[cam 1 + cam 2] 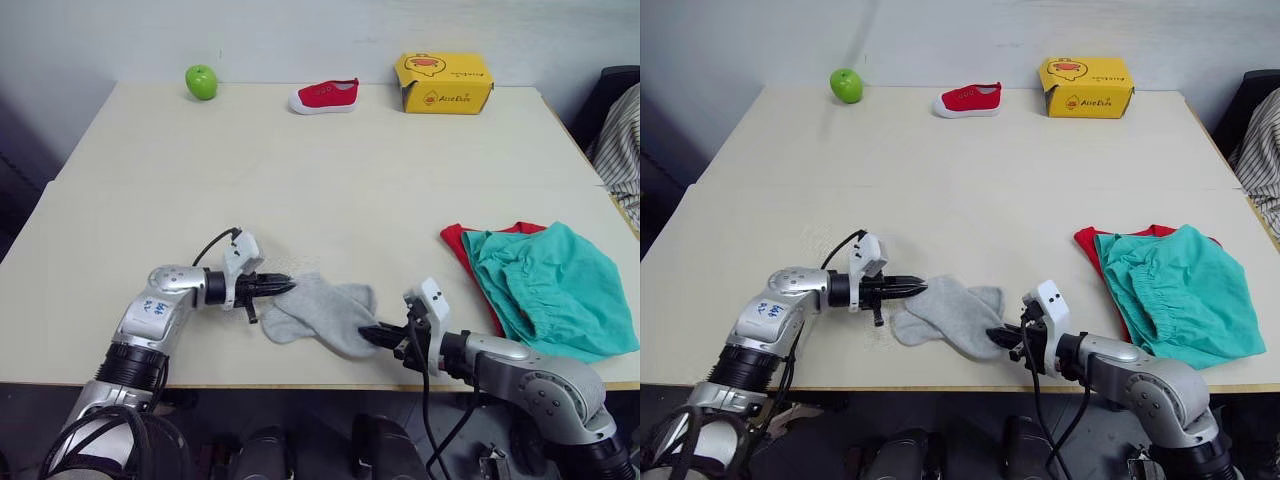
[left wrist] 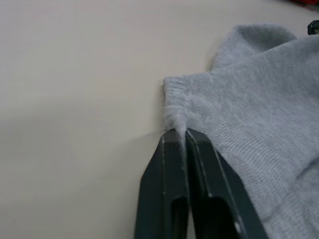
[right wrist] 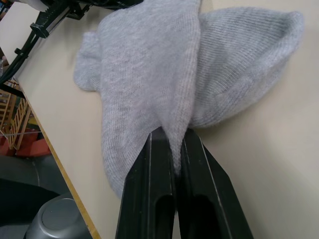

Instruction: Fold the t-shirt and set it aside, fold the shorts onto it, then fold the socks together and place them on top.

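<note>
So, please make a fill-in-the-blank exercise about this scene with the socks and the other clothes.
1. Both grippers, left gripper and right gripper, are shut on the grey ____.
2. The shorts lie on top of the red ____.
3. At the table's far edge, the small red shoe stands between the yellow box and the green ____.

Missing words: socks; t-shirt; apple

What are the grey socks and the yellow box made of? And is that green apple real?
The socks look like soft knitted cloth: fine ribbed rows and a fuzzy surface show up close. The yellow box seems to be printed cardboard, with flat matte sides and a folded lid flap. The apple is smooth and shiny; it could be real or plastic, and the pictures can't settle that.
</note>
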Robot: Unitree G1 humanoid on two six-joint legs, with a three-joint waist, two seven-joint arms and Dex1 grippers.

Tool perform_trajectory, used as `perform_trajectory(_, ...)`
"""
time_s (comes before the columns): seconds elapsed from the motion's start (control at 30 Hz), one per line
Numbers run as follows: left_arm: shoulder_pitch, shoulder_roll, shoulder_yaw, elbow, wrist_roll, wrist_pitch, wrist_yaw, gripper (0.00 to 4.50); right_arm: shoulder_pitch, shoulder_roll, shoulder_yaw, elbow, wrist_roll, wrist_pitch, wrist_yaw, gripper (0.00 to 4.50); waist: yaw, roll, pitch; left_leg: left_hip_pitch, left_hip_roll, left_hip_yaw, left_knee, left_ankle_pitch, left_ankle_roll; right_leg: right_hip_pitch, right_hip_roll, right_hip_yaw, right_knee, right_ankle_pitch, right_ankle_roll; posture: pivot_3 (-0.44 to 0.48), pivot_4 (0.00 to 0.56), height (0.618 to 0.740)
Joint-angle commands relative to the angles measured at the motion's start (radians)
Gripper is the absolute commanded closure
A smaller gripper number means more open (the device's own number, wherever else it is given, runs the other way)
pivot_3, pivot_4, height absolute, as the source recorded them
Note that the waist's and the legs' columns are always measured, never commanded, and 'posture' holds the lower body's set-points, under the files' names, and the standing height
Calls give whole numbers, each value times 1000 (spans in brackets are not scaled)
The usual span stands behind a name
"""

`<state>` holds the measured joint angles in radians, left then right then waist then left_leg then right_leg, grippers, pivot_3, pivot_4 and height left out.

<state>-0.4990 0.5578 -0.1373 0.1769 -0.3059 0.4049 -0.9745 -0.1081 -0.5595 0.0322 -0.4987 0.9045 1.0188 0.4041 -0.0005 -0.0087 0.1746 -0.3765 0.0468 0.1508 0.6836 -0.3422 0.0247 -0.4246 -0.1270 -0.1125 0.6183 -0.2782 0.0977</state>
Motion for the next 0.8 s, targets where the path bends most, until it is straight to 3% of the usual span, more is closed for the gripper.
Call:
perform_trajectory(0.03, -3, -12, 35, -9, -5, -19, 10, 4451, -6, -20, -27, -21, 2, -9, 37, 4500, 0, 0, 0, 0, 0, 0, 0, 0, 0, 0, 0, 0, 0, 0, 0, 0, 150, 740)
perform_trajectory(0.4, 102, 1, 189, -238, -106, -3, 50, 4451, -129, -163, -103, 11, 119, 86, 191, 4500, -1, 0, 0, 0, 0, 0, 0, 0, 0, -1, -1, 1, 1, 0, 0, 0, 150, 740)
perform_trajectory(0.57, 249, 4, 269, -439, -137, 73, 167, 4451, -263, -212, -71, 149, 55, 82, 275, 4500, -4, -1, 0, 0, -1, 1, 0, 0, 1, -1, -3, 2, 1, 0, 0, 0, 150, 740)
perform_trajectory(0.8, 479, -26, 293, -667, -132, 129, 315, 4451, -414, -226, 44, 318, -48, 91, 408, 4500, -2, -1, 1, 0, -1, 1, 0, 0, 1, -2, -3, 2, 0, 0, 0, 0, 150, 740)
